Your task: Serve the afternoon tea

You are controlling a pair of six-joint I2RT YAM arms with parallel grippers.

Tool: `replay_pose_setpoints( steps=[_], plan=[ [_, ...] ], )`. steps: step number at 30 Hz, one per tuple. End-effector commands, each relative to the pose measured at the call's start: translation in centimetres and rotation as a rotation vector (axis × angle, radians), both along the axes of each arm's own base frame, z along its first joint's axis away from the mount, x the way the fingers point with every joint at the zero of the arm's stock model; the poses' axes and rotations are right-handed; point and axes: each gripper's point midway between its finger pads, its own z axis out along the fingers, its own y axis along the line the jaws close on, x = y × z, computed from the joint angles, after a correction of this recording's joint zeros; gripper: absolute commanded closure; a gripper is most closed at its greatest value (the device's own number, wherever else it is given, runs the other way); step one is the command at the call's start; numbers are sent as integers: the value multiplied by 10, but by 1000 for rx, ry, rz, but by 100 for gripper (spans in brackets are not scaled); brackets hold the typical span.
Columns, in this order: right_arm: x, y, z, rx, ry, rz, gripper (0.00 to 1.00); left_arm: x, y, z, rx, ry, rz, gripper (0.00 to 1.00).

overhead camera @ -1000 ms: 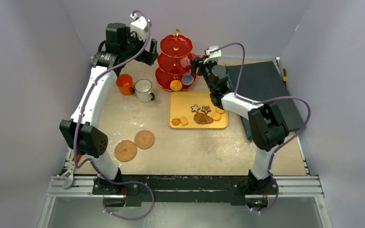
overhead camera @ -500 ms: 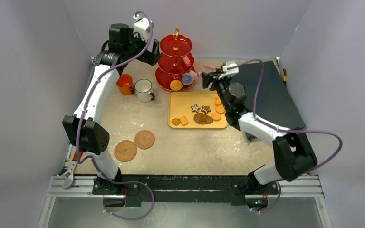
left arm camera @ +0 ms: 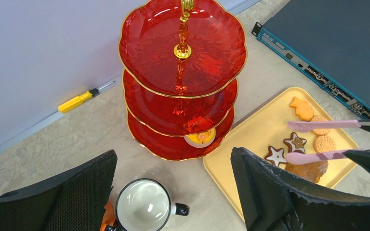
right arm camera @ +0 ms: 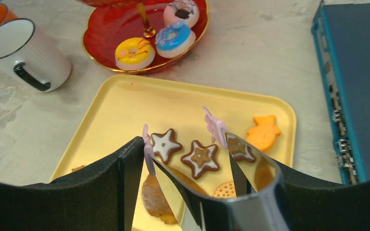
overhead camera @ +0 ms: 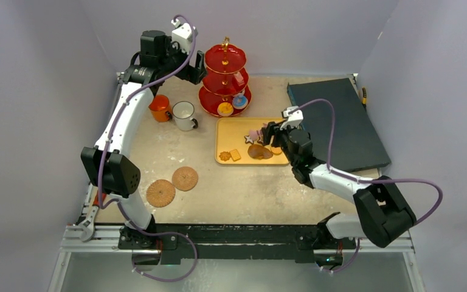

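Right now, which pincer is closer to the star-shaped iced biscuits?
Right. The right pincer, holding pink-tipped metal tongs, hovers over the star-shaped iced biscuits; the left pincer is beside the red three-tier stand.

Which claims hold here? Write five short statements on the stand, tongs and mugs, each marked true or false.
The red three-tier stand has a bare top tier. True.
The tongs grip a star biscuit. False: their pink tips hang apart above the star biscuits.
A yellow doughnut and a blue doughnut lie on its bottom tier. True.
The white mug stands on the yellow tray. False: it stands on the table by the orange mug.
The left gripper clamps the stand. False: it is open, apart from it.
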Motion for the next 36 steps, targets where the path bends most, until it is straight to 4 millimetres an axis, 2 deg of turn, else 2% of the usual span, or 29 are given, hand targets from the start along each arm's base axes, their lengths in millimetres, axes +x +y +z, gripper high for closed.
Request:
replay_pose_setpoints(
  steps=[1,4,7,13,17,23,29,33,36],
  plan=[
    [-2,19,6,27,-21,31,34,0,-1,20,-38,-41,-6,12],
    [-4,38,3,7,-24,72,34,-1,-1,19,-36,-39,-4,13],
    [-1,47,-2,-5,-16,86,34,-1,1,21,-32,-44,-1,13],
    [3,47,-15,-26,2,73,36,-3,1,22,-28,-48,-1,12],
    [2,46,-13,-40,-3,70,44,-3,2,21,-22,-46,0,13],
    [-1,44,4,-43,-43,66,49,-3,1,22,-28,-47,-3,13],
    [2,51,29,-5,-92,80,59,-11,-4,16,-26,-30,-48,13],
    [6,57,49,18,-129,95,68,-33,-14,-5,9,-9,-185,13],
    [8,63,62,29,-150,119,74,-63,-25,-31,47,17,-362,14]
  ],
)
